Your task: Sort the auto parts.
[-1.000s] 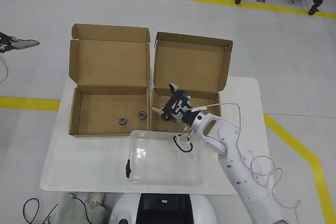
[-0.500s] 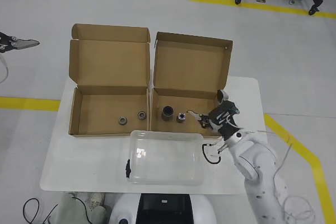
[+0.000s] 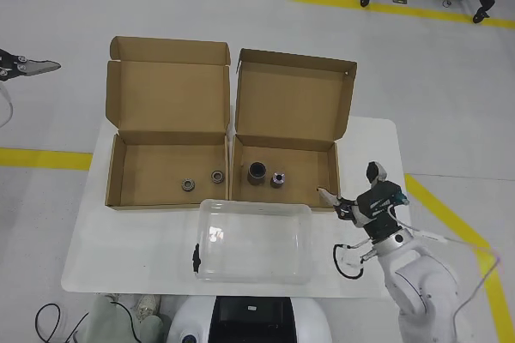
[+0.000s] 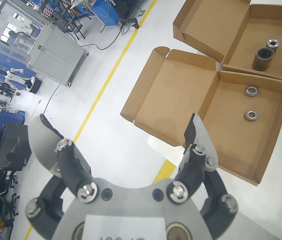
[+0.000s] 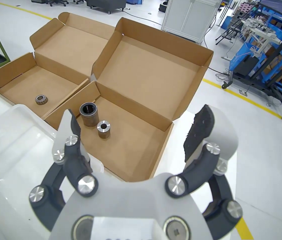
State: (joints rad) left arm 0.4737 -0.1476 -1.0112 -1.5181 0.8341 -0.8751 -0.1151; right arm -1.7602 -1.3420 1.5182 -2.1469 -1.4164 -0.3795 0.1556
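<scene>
Two claws show, both spread and empty. The left claw (image 3: 21,64) hangs out over the floor, well apart from the bench (image 3: 94,249). Far to its right, the left box (image 3: 146,176) holds a bearing ring (image 3: 189,183) and a second ring (image 3: 216,176). The right box (image 3: 305,176) holds a dark sleeve (image 3: 257,171) and a small bushing (image 3: 277,178), near each other but apart. The clear tray (image 3: 256,244) lies left of the right claw (image 3: 350,184), which hovers just beside the right box's near corner.

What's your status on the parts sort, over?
Open and empty: left gripper, right gripper. Two bearings in left box; sleeve and bushing in right box. Nothing in the way.
</scene>
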